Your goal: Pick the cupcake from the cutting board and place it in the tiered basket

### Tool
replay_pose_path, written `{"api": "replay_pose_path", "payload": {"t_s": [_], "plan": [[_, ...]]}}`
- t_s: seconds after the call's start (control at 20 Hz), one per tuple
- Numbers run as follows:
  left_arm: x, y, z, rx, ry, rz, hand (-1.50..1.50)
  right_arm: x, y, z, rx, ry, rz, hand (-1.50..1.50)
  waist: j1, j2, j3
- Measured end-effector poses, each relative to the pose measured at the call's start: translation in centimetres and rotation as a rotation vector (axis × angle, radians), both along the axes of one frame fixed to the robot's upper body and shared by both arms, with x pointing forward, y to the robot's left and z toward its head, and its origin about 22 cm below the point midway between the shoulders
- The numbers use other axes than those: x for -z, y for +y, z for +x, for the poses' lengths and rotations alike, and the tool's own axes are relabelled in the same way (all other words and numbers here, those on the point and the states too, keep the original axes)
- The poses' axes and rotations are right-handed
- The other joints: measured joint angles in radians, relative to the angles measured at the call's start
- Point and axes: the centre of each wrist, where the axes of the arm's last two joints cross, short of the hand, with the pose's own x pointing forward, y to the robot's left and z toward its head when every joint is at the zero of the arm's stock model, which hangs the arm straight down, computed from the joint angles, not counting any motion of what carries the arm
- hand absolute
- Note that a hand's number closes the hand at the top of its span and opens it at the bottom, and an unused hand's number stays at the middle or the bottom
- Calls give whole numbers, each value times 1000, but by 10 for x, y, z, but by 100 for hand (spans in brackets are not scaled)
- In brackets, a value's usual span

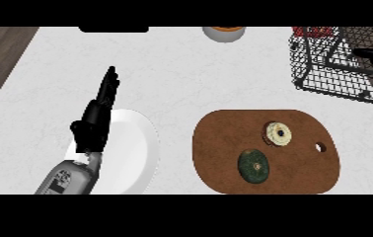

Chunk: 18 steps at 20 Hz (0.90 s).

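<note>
A brown oval cutting board (218,152) lies at the lower right of the white counter. On it sits a small cream-coloured cupcake (278,133) near the board's upper right, and a dark green round item (253,166) below it. The black wire tiered basket (328,68) stands at the far right. My left hand (93,120) rests open at the left, fingers straight and pointing up, above a white plate. It is well apart from the board and the cupcake. My right hand's fingertips just show at the right edge, over the basket.
A white plate (134,152) lies under my left forearm. A bowl with an orange inside (224,32) sits at the back centre. A dark object (113,29) is at the back left. Red items (315,31) lie in the basket's top.
</note>
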Motion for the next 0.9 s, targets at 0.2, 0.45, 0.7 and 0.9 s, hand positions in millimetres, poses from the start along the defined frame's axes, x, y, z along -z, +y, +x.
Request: {"api": "replay_pose_path", "payload": {"t_s": [0.2, 0.45, 0.7, 0.9], "plan": [[0, 1, -1, -3, 6, -5, 0, 15, 12, -12, -4, -38, -65, -150, -2, -2, -1], [-7, 1, -1, 6, 1, 2, 0, 27, 21, -14, 5, -63, -155, -150, 6, -1, -2], [-6, 4, 0, 7, -2, 1, 0, 43, 24, -15, 15, -74, -256, -150, 4, -1, -3], [-6, 3, -4, 3, 1, 3, 0, 56, 22, -14, 22, -91, -314, -150, 5, -1, -3]]}}
